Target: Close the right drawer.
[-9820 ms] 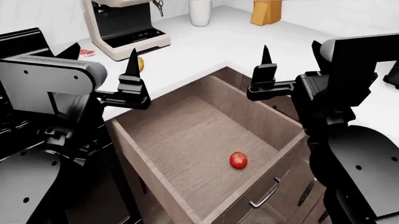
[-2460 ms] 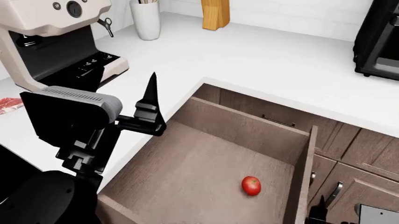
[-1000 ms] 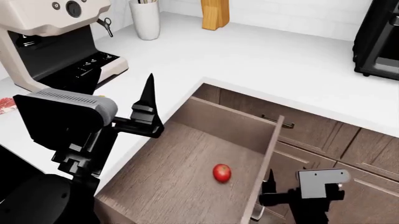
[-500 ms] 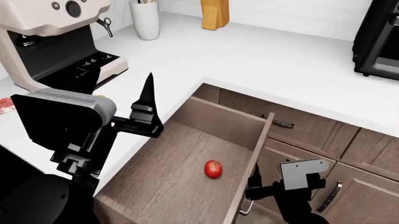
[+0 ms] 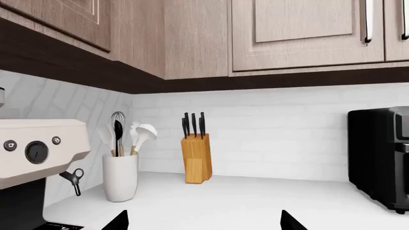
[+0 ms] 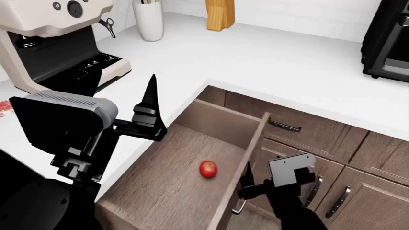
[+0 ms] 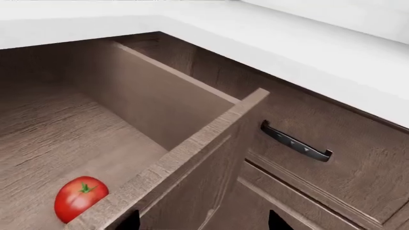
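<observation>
Right gripper (image 6: 244, 180) sat spread against the right drawer (image 6: 252, 158) front; a tomato (image 6: 208, 169) lay inside; left gripper (image 6: 151, 103) was spread.

Left arm: raised at the head view's left, forearm level, left pincer (image 6: 151, 103) pointing upward, prongs spread apart, holding nothing. Right arm: low at lower right, wrist angled, right pincer (image 6: 244, 179) with prongs parted, gripping nothing.

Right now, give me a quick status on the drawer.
Right gripper open at the right drawer front. Drawer partly open, tomato inside. Left gripper open, idle.
</observation>
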